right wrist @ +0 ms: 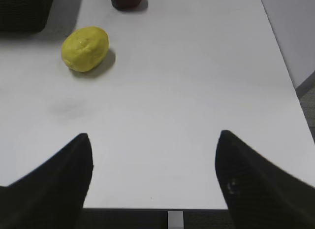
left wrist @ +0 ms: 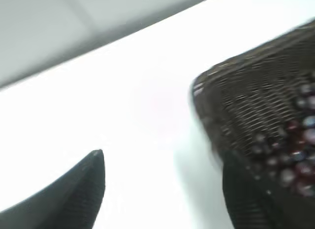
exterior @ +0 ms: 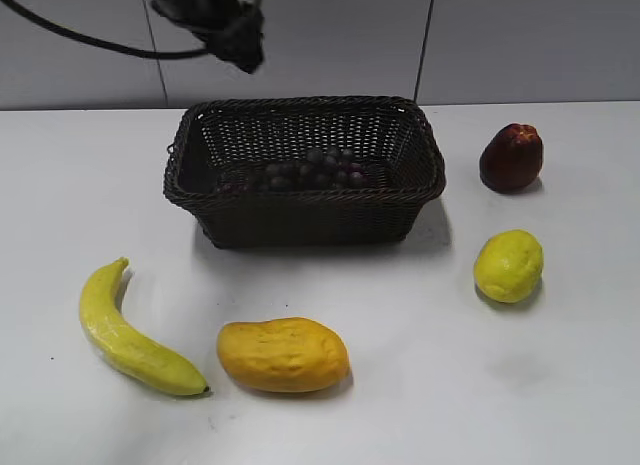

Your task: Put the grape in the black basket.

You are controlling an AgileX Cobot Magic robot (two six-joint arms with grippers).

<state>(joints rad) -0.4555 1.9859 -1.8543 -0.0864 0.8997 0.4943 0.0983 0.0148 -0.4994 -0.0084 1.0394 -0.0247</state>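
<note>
White desk [exterior: 420,405] holds the dark woven wicker basket [exterior: 305,220] near its far edge, the bunch of dark purple grapes [exterior: 310,173] inside. Left gripper [left wrist: 162,189] and right gripper [right wrist: 153,175] both spread, empty.

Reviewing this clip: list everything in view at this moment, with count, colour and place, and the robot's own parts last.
black basket: one, dark brown-black wicker, back centre of the table.
grape: one bunch, dark purple-red, lying inside the basket.
banana: one, yellow, front left.
mango-like fruit: one, orange-yellow, front centre, right of the banana.
lemon: one, yellow, right side.
dark red fruit: one, right rear, behind the lemon.
table: one, white.
left gripper: black, jaws apart and empty, raised beside the basket's left end.
right gripper: black, jaws apart and empty, over bare table near its front edge.
</note>
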